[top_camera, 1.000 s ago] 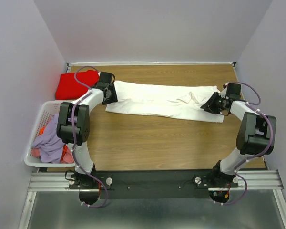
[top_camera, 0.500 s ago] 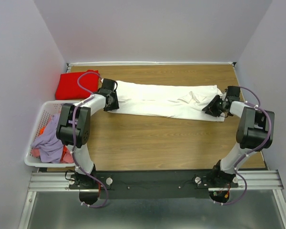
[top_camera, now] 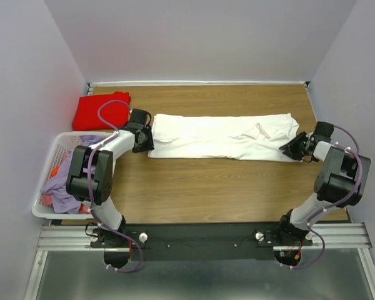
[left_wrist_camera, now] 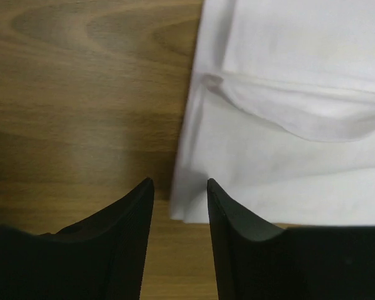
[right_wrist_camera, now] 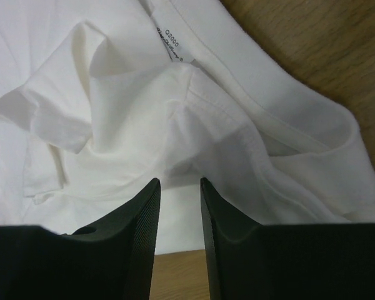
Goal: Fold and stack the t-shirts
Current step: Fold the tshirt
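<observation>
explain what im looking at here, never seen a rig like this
The left arm and right arm are robots mounted on a black plate at the front edge of a wooden table. The wide picture looks down from above and behind them; the close-ups come from wrist cameras, showing the fingers of the left tool and right tool. A white t-shirt lies folded into a long strip; a red t-shirt sits far left, near a laundry basket of clothes. Both tools rest at the white shirt's ends, jaws parted, apparently gripping nothing.

A white slatted laundry basket point(top_camera: 55, 156) sits off the wooden table's point(top_camera: 206, 187) left edge, holding a crumpled lavender garment point(top_camera: 64, 187) and some orange cloth point(top_camera: 86, 203). Pale purple walls point(top_camera: 200, 37) enclose the table.
</observation>
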Tool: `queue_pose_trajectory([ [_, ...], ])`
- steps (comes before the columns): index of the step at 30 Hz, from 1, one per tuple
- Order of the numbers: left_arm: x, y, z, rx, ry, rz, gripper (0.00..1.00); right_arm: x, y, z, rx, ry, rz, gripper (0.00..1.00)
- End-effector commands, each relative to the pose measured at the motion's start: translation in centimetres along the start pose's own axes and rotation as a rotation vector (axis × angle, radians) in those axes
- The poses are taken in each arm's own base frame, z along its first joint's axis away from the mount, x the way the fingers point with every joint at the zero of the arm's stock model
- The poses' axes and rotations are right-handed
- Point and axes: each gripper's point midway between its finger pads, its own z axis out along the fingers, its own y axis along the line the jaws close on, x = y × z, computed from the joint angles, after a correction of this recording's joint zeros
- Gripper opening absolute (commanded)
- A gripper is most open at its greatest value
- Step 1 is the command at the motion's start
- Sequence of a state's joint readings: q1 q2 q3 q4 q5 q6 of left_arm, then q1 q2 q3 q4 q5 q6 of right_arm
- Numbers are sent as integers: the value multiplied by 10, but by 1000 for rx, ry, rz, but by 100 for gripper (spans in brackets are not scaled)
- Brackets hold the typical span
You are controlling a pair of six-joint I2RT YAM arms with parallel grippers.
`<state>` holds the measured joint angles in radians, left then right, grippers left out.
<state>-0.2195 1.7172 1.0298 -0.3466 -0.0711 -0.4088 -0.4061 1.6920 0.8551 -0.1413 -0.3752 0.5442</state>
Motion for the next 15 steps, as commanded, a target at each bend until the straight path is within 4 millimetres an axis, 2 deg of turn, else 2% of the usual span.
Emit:
queue_pose_trajectory([
  [1,-20,-5,-28,21,-46,19,54,1,-13,-15,94,-12,-57,40],
  [2,-34,-12,-33,36,-79,19,57,-1,-6,-17,85,-19,-84,40],
  [3,-40,-17,-36,45,-96,31,63,-12,7,-24,65,-43,-108,41],
  [6,-52,-28,-35,52,-120,81,68,-20,34,-31,32,-56,-185,46],
  [8,-50,-37,-32,62,-97,100,68,-21,52,-35,12,-56,-240,50],
  [11,-40,-52,-29,99,-60,95,68,-16,66,-38,-2,-47,-284,54],
  [14,-29,-54,-17,85,-11,87,66,-9,74,-38,-14,-32,-322,55],
  [15,-27,-54,-15,83,-2,90,63,-6,78,-37,-22,-26,-337,55],
])
